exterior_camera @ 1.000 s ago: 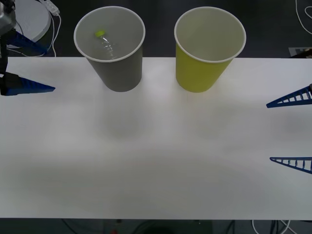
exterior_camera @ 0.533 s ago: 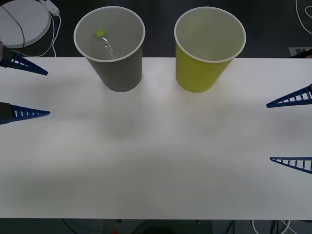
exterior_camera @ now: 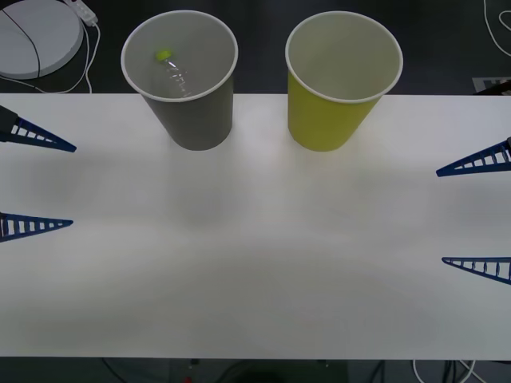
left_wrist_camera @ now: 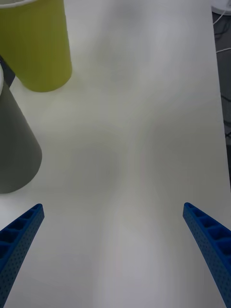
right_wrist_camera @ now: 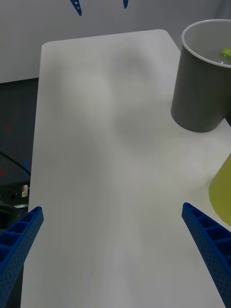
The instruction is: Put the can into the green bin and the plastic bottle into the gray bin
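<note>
Two spread end effectors, left (exterior_camera: 36,185) and right (exterior_camera: 475,217), flank table (exterior_camera: 255,271) (bare between).

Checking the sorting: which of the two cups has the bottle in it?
The gray bin, nearer the left gripper: the plastic bottle lies inside it. The green bin beside it looks empty.

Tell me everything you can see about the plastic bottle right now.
The plastic bottle lies inside the gray bin, leaning against its pale inner wall with the lime-green cap uppermost. Its body looks clear and ribbed; a label cannot be made out. The lower end is hidden by the bin's depth. In the right wrist view the cap and a bit of the clear body peek over the white rim. Neither gripper touches it.
</note>
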### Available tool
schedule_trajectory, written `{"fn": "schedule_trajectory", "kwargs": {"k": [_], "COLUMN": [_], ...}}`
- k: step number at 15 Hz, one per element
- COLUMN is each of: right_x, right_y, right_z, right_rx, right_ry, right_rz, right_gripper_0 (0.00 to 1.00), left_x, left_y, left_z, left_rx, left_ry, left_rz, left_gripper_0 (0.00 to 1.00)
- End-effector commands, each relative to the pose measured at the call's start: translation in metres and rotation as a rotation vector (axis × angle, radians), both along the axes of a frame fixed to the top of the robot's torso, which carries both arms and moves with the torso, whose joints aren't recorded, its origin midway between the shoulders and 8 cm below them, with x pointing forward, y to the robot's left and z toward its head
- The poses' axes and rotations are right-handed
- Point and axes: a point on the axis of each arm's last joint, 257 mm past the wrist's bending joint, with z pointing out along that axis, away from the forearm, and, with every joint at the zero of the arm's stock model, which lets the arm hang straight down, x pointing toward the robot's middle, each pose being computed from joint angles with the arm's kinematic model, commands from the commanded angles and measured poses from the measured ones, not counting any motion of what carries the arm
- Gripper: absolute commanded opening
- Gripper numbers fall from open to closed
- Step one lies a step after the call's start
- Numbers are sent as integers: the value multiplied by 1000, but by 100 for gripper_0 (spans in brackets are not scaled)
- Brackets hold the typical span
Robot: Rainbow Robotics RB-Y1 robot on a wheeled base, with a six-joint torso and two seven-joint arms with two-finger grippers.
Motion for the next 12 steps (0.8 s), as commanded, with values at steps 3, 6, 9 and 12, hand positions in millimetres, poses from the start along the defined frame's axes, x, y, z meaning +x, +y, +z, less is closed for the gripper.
{"fn": "schedule_trajectory", "kwargs": {"k": [3,6,9,12], "right_x": [0,0,0,0], "right_y": [0,0,0,0], "right_z": [0,0,0,0], "right_rx": [0,0,0,0], "right_ry": [0,0,0,0], "right_rz": [0,0,0,0], "right_gripper_0": [100,100,100,100], "left_x": [-32,-43,-47,-47], "left_y": [-4,-5,-5,-4], "left_z": [-2,-5,-9,-9], "left_rx": [-11,-17,-21,-20], "left_ry": [2,4,6,4], "left_rz": [-35,-52,-60,-60], "left_gripper_0": [100,100,100,100]}}
